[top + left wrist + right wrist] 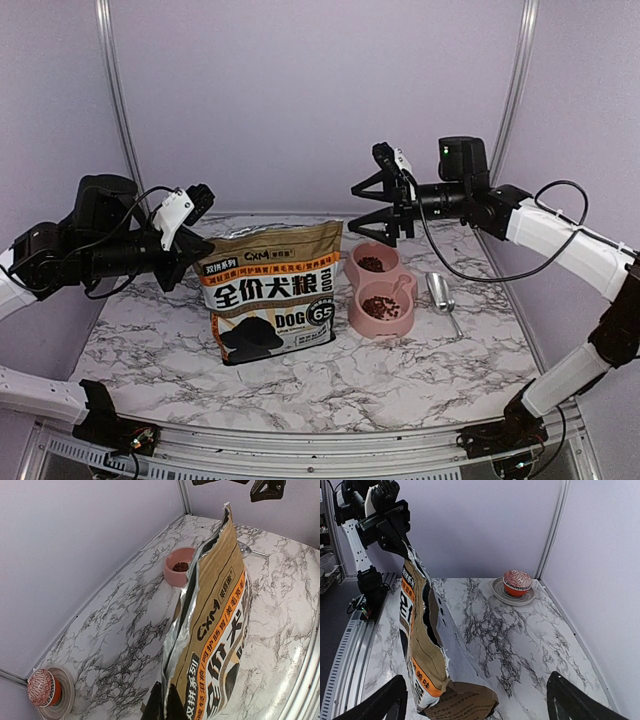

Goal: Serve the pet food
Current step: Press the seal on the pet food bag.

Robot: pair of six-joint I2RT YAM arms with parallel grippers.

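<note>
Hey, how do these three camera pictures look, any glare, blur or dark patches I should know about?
Top external view: soft, even light, with the dog food bag print sharp. Left wrist view: the bag's silver lining catches glare, and the nearest print is slightly soft. Right wrist view: the right hand shows as two dark, underlit fingers.

We see pale lilac walls (300,100) enclosing a white, dark-veined marble tabletop (400,380), with silver posts (116,90) at the back corners, under soft, even light.

The bag (272,300) is brown-and-black, kibble (378,306) dark brown, bowl (385,326) pink, table (400,380) grey-veined white.
</note>
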